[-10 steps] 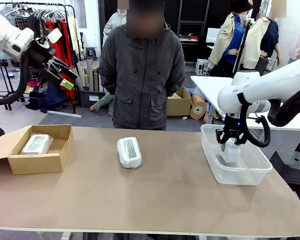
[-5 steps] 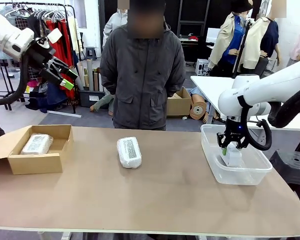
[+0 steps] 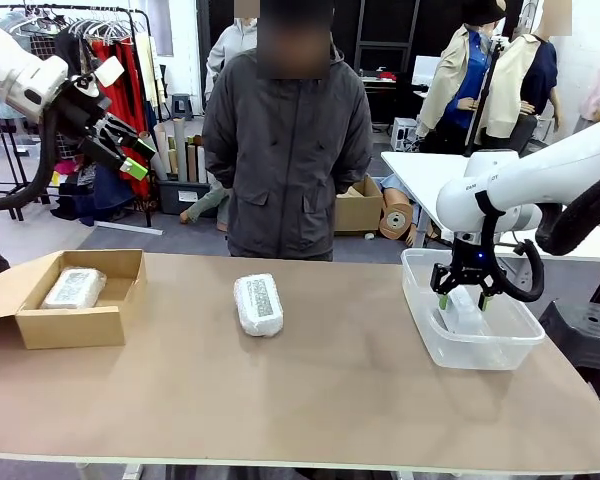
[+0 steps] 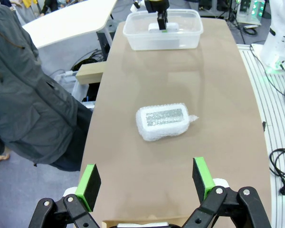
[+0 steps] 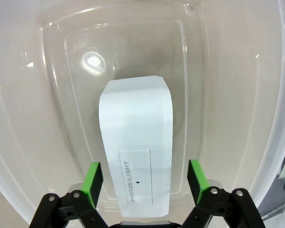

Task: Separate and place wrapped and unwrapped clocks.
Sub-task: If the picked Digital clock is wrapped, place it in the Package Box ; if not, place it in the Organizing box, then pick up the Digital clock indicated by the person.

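In clear tub [image 5: 38, 71]: smooth white rounded clock [image 5: 135, 137].

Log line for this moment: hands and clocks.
right hand: open over bare clock in clear tub | left hand: open, raised | first wrapped clock: in cardboard box | second wrapped clock: mid-table

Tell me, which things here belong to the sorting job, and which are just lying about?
Job: bare white clock, in the clear tub; wrapped clock mid-table; second wrapped clock, in the open cardboard box.
Lying about: clothes rack, brown carton and paper rolls on the floor behind the person.
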`<state>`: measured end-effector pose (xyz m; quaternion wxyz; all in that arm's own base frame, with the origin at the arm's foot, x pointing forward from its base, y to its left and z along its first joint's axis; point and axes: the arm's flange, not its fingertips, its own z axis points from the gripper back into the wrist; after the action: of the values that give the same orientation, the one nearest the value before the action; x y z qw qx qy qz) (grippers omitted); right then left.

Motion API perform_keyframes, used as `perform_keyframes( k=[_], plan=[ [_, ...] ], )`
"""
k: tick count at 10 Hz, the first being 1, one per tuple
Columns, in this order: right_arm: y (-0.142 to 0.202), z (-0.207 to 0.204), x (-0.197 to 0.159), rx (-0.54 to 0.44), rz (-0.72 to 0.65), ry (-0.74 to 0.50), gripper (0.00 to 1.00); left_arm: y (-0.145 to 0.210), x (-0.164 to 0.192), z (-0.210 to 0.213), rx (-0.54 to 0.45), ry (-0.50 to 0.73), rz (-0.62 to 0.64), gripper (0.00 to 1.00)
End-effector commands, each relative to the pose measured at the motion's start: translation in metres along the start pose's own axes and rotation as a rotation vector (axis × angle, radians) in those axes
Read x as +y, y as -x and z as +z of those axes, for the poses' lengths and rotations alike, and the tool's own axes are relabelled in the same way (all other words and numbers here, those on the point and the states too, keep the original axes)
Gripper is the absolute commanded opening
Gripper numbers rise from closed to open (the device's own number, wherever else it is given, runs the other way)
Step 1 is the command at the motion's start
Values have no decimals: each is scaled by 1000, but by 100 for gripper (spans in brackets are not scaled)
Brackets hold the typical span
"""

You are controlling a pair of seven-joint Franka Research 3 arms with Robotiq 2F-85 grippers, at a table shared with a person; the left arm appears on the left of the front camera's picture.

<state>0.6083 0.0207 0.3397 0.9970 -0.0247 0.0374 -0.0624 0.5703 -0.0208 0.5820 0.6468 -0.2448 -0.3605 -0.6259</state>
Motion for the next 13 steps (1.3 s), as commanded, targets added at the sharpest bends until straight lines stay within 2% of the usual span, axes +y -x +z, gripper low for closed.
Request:
perform_keyframes(
  k=[1, 4, 7, 13],
  plan=[
    [1, 15, -2, 3, 9, 35, 100, 0, -1, 1, 0, -2, 1, 100],
    [8, 47, -5, -6, 44, 52, 100, 0, -1, 1, 0, -2, 1, 100],
    [11, 62, -6, 8, 33, 0, 100, 0, -1, 1, 0, -2, 1, 100],
    [11, 54, -4, -8, 26, 20, 100, 0, -1, 1, 0, -2, 1, 100]
  ],
)
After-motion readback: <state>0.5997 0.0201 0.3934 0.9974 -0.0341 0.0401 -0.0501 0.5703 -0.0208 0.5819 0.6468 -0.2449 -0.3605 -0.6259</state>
